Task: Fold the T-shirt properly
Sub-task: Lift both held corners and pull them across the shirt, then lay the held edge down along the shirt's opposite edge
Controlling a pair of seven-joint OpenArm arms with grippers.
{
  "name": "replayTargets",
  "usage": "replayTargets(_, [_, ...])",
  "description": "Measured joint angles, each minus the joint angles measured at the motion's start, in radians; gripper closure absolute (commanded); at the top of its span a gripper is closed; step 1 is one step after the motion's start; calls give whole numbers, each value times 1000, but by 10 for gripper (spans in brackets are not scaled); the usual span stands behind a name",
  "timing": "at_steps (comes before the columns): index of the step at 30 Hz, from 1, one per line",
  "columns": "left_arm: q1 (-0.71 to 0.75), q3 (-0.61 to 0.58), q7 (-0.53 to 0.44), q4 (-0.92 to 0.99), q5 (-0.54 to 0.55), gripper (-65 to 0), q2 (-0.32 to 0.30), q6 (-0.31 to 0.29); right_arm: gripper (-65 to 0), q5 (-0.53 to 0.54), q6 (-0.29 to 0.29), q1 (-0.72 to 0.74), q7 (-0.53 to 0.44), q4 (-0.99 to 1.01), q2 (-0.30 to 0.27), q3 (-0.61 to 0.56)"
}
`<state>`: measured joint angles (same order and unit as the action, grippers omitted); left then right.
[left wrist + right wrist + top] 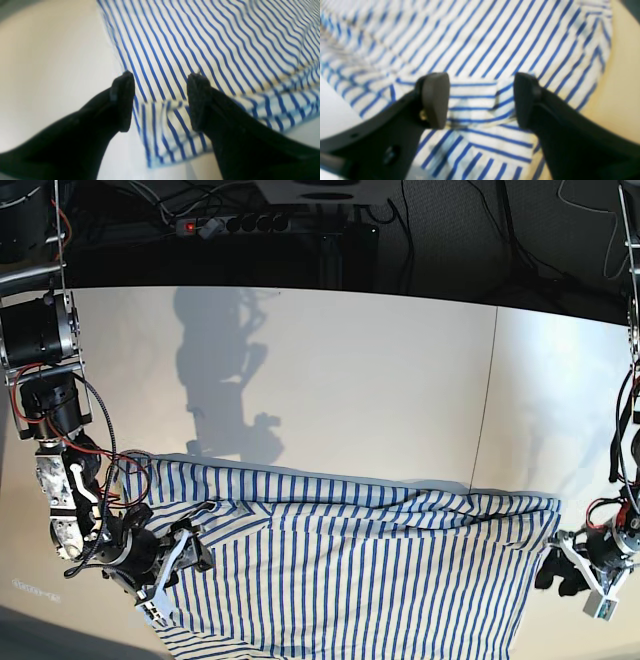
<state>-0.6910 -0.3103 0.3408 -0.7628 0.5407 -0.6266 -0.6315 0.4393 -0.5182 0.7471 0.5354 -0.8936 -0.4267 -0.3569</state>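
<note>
The T-shirt (370, 580), white with thin blue stripes, lies spread across the near part of the table. My right gripper (192, 552), at the left of the base view, is over the shirt's left side. In the right wrist view it (480, 82) is open, its fingers either side of a folded band of the shirt (495, 37). My left gripper (553, 572) is at the shirt's right edge. In the left wrist view it (161, 80) is open, astride a doubled corner of the shirt (200, 37). No dark tag shows.
The white table (350, 380) has a seam (485, 410) running front to back at the right. A power strip (250, 224) and cables lie behind the far edge. The shirt's lower edge reaches the table's near edge.
</note>
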Motion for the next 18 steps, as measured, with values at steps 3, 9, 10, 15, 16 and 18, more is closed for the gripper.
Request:
replayTargets(3, [-33, 2, 25, 0, 23, -357, 0, 4, -398, 26, 0, 10, -4, 0, 2, 34])
replayTargets(9, [-16, 2, 89, 5, 15, 0, 57, 5, 0, 35, 0, 10, 0, 33, 41, 52])
replayTargets(10, [-16, 2, 105, 5, 5, 0, 76, 7, 0, 32, 0, 10, -3, 46, 50, 52])
replayTargets(15, [-22, 2, 120, 68, -33, 0, 158, 17, 0, -19, 1, 7, -8, 133, 84, 55])
replayTargets(16, [-22, 2, 120, 98, -43, 0, 171, 29, 0, -22, 1, 6, -8, 158, 89, 55])
replayTargets(18, [-21, 2, 121, 165, -80, 0, 198, 77, 0, -21, 2, 6, -11, 213, 95, 55])
